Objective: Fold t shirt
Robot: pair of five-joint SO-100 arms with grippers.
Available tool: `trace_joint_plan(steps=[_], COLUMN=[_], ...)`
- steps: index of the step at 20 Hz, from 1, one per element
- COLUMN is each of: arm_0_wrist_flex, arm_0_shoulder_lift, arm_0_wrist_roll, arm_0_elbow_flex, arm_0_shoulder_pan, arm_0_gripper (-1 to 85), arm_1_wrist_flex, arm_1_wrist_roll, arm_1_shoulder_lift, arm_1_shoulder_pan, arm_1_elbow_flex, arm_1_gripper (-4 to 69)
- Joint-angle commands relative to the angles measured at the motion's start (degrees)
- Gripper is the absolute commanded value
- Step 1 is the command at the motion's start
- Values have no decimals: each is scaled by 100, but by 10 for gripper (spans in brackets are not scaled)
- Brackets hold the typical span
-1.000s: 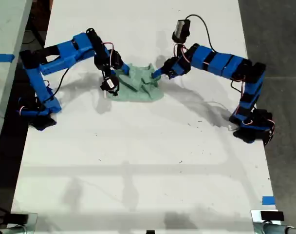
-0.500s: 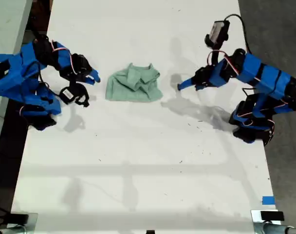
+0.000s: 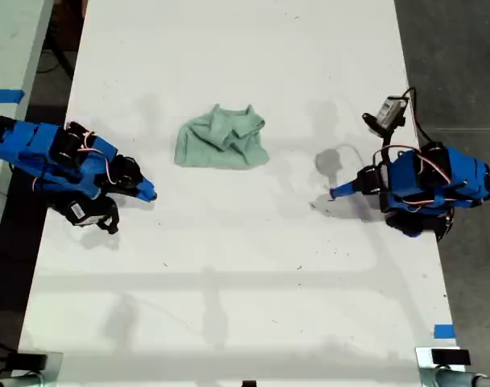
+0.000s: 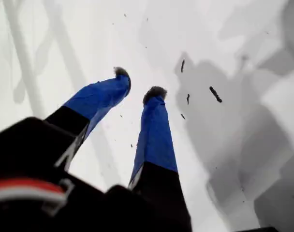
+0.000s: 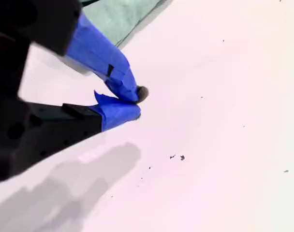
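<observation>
The t shirt point(image 3: 221, 141) lies bunched and wrinkled on the white table point(image 3: 245, 266), in the upper middle of the exterior view, with nothing holding it. My first gripper point(image 3: 335, 193) is drawn back low at the exterior view's right, well away from the shirt. Its blue fingertips point(image 4: 154, 93) stand slightly apart over bare table, so the first gripper point(image 4: 137, 83) is open and empty. My second gripper point(image 3: 151, 194) is folded back at the exterior view's left. There the second gripper point(image 5: 137, 102) is shut on nothing, and an edge of the t shirt point(image 5: 120, 17) shows beyond it.
Small dark specks point(image 3: 313, 205) dot the table near my first gripper. A strip of blue tape point(image 3: 444, 331) marks the table edge at the exterior view's lower right. Another table with blue tape point(image 3: 3, 95) borders the exterior view's left; dark floor lies at its right.
Both grippers were at the t shirt a second ago. They have let go and pulled back to opposite sides, folding down low. The shirt stays where it was dropped.
</observation>
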Motion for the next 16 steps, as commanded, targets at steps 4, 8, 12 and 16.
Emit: trace_joint_plan(steps=[4, 8, 12, 16], arm_0_wrist_flex=[185, -255, -308, -343], arm_0_shoulder_lift=[2971, 3015, 3015, 3015], arm_0_wrist_roll=[527, 773, 1485, 2162], arm_0_elbow_flex=[1055, 1626, 1907, 1951], arm_0_shoulder_pan=[-105, -642, -2320, -3032], arm_0_gripper=[-1, -1, -1, -1], arm_1_wrist_flex=[-167, -809, -976, -984], arm_1_wrist_roll=[642, -141, -510, -659], arm_1_shoulder_lift=[246, 158, 185, 185], arm_1_shoulder_pan=[-220, -79, -44, -88], arm_1_elbow_flex=[1222, 2004, 2136, 2145], arm_1_gripper=[59, 35, 33, 34])
